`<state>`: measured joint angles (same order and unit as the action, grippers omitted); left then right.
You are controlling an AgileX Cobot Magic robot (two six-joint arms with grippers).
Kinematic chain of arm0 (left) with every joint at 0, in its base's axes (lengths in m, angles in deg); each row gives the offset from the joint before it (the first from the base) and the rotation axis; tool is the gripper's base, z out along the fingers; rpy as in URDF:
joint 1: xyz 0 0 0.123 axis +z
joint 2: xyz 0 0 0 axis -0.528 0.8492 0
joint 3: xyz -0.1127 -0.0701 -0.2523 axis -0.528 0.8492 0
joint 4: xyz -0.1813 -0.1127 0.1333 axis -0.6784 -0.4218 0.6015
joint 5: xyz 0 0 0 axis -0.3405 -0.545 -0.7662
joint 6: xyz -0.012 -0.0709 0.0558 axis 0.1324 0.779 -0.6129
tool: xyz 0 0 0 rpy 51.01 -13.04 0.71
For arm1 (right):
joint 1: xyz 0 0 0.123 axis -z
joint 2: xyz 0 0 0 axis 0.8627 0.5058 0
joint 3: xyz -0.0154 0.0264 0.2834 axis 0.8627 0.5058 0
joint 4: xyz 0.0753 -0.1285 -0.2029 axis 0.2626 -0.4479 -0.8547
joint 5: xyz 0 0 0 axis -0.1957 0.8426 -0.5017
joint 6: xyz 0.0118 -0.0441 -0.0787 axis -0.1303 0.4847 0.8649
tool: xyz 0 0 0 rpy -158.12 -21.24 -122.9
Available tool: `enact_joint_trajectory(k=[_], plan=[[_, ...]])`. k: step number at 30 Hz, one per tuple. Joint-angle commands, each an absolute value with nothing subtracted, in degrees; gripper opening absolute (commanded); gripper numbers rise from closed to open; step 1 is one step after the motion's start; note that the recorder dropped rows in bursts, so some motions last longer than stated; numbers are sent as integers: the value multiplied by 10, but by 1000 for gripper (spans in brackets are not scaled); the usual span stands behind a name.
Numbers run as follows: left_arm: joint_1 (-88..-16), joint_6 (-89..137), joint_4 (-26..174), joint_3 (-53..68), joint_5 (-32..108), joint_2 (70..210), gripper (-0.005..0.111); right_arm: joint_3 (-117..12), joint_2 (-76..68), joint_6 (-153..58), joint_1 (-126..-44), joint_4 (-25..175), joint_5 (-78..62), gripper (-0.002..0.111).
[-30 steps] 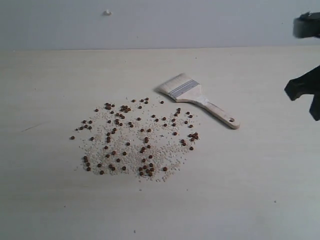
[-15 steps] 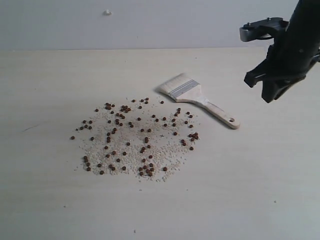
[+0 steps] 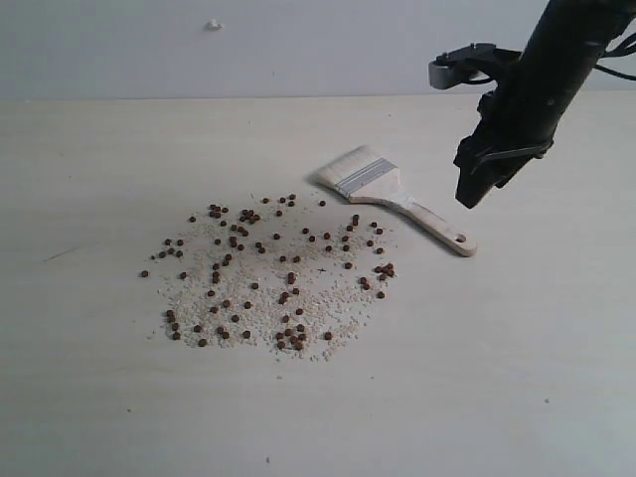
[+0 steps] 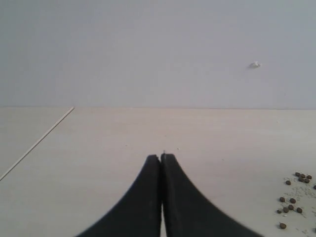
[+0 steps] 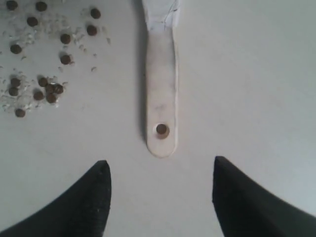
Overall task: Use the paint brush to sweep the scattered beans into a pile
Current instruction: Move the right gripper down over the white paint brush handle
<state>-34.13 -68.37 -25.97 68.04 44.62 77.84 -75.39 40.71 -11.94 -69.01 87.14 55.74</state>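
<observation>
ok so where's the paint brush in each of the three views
Exterior view: the paint brush lies flat right of centre, bristles pointing upper left, handle end near the right hand.
Left wrist view: not in it.
Right wrist view: only its handle, the holed end just ahead of the open hand.
Shared landmark: the beans, in all three.

The beans (image 3: 290, 278) are reddish-brown, grains (image 3: 333, 310) off-white, paint brush (image 3: 391, 192) pale, right end effector (image 5: 160, 162) black.

Your exterior view slants down on the paint brush (image 3: 396, 197). Right wrist stares close at its handle (image 5: 160, 98); left faces the wall (image 4: 148, 49).
</observation>
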Motion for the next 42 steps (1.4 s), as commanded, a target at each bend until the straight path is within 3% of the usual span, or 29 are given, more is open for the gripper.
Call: enact_joint_trajectory(k=[1,10,36,42], plan=[[-343,-683,-264,680,443,775,0,-762,440,-102,-691,870,533,57],[-343,-683,-264,680,443,775,0,-769,482,-115,-738,835,479,57],[-343,-683,-264,680,443,775,0,-769,534,-189,-739,795,506,57],[-343,-683,-264,680,443,775,0,-769,536,-203,-739,795,506,43]])
